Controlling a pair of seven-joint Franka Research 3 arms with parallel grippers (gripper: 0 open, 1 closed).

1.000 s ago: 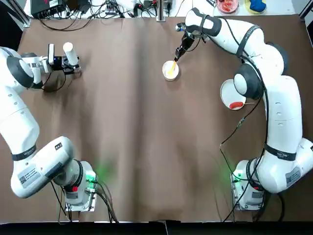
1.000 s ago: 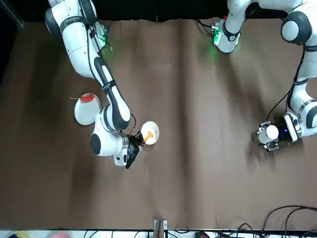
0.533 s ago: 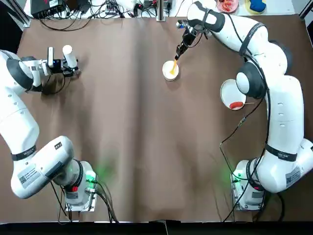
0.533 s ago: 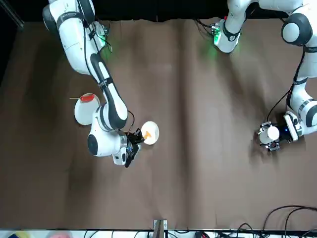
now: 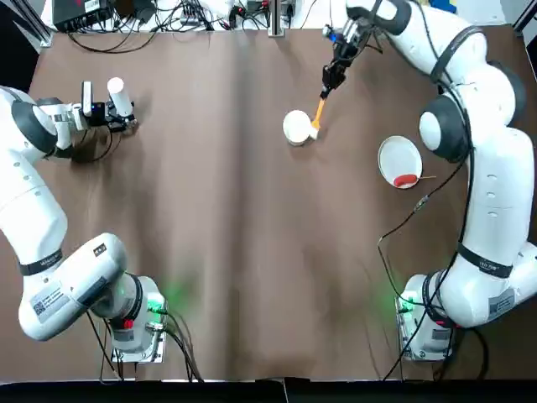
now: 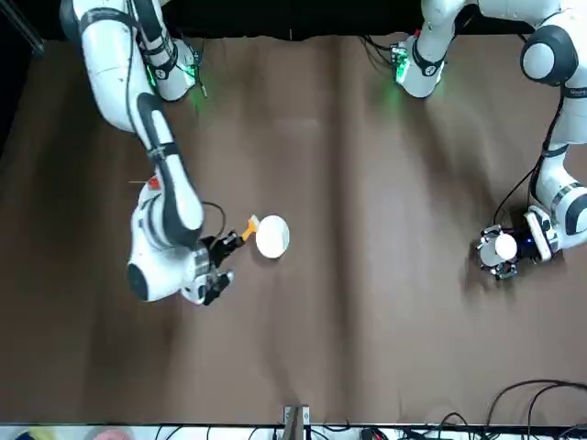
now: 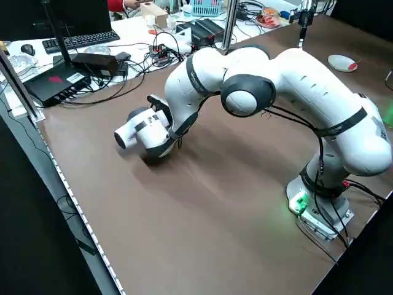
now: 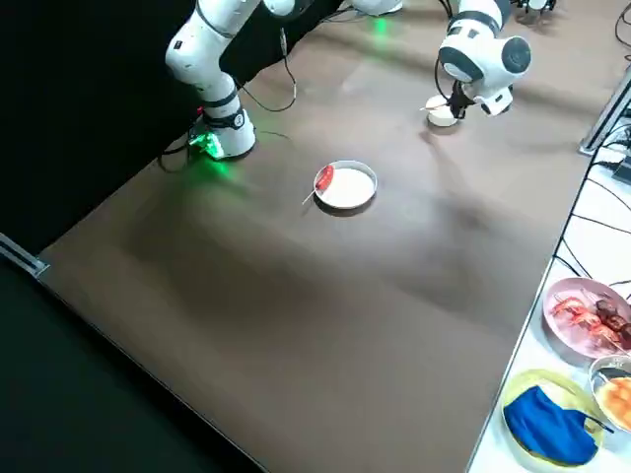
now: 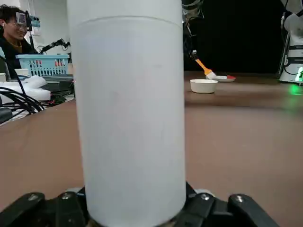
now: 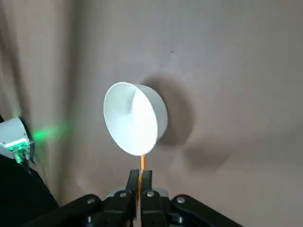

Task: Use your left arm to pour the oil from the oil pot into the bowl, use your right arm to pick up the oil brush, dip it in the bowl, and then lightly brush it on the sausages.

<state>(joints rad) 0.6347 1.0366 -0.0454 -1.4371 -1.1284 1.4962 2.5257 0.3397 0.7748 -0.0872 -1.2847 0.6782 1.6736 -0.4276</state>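
My right gripper (image 5: pixel 333 81) hangs at the far side of the table, shut on the orange handle of the oil brush (image 5: pixel 319 111). The brush's pale tip hangs just above the right rim of the bowl (image 5: pixel 294 128), as the left wrist view also shows for the brush (image 9: pixel 204 69) and bowl (image 9: pixel 203 85). The sausage (image 5: pixel 406 180) lies on its skewer at the near edge of a white plate (image 5: pixel 398 154). Far to the left, my left gripper (image 5: pixel 101 112) is shut on the upright white oil pot (image 5: pixel 117 95), which fills the left wrist view (image 9: pixel 128 109).
Cables and boxes line the far table edge (image 5: pixel 168 17). Dishes of food stand off the table's far right corner (image 8: pixel 592 315). A wide stretch of brown cloth (image 5: pixel 210 218) lies between the two arms. A person sits beyond the table.
My right gripper has risen and swung right, drawing the brush out of the bowl. The left gripper held still with the oil pot.
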